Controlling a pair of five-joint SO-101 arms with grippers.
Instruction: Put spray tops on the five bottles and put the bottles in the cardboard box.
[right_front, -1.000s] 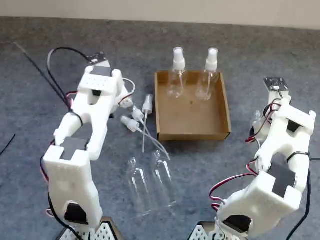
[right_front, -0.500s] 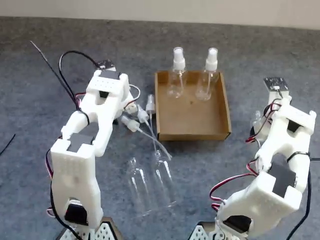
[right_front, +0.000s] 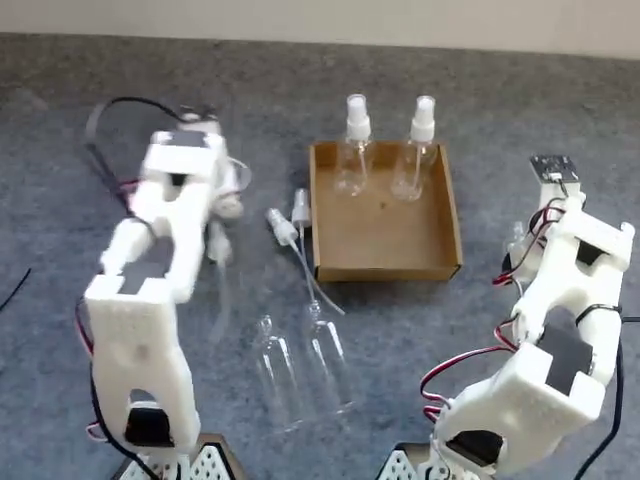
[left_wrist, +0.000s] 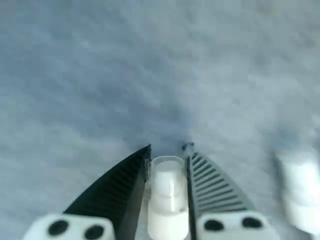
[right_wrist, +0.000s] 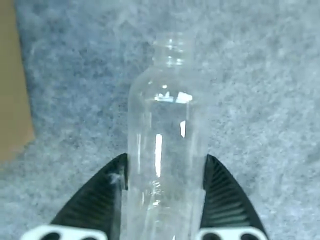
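High view: the cardboard box (right_front: 318, 215) sits upper centre, with two capped bottles (right_front: 352, 165) stood upright at its far end. Two uncapped bottles (right_front: 272, 375) are laid at lower centre, and two loose spray tops (right_front: 281, 226) lie just left of the box. Judged: two of five done, three left.

Left wrist view: the left gripper (left_wrist: 167, 148) is clamped on a held spray top (left_wrist: 167, 195).

Right wrist view: the right gripper (right_wrist: 166, 159) is closed around an open-necked bottle (right_wrist: 165, 120). No legible print is found.
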